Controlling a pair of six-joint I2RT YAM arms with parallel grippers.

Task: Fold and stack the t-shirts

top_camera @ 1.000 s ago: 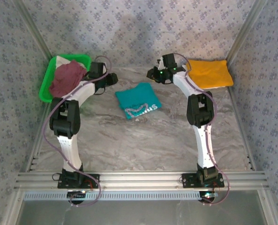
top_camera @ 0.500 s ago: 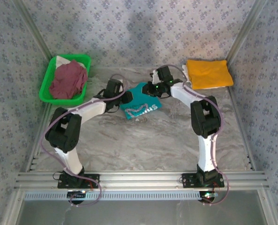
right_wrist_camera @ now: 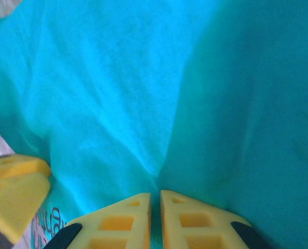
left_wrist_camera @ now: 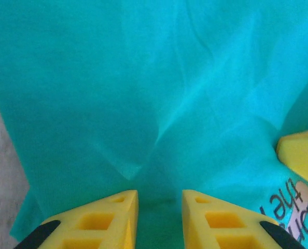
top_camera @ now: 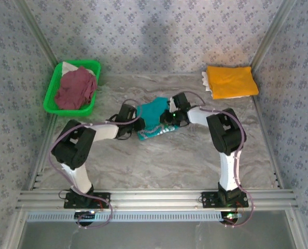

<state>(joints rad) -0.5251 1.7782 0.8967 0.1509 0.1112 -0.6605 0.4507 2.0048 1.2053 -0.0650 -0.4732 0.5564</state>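
The teal t-shirt (top_camera: 153, 115), white print on its near edge, lies bunched at the table's middle. My left gripper (top_camera: 135, 119) is at its left edge and my right gripper (top_camera: 168, 116) at its right edge. In the left wrist view the left gripper (left_wrist_camera: 159, 194) has its fingers apart over the teal cloth (left_wrist_camera: 159, 93). The right gripper (right_wrist_camera: 155, 194) is pinched nearly together on a teal crease (right_wrist_camera: 143, 104). A folded orange-yellow t-shirt (top_camera: 231, 81) lies at the back right. A crumpled maroon t-shirt (top_camera: 75, 88) sits in the basket.
The green plastic basket (top_camera: 51, 96) stands at the back left against the wall. A white cloth edge (top_camera: 206, 80) shows under the orange-yellow shirt. Patterned walls close in the marble table (top_camera: 159, 161) on three sides; the two grippers are very near each other.
Both arms came forward from the back of the table to the teal shirt. Their jaws narrowed over its two edges, and the shirt has bunched narrower.
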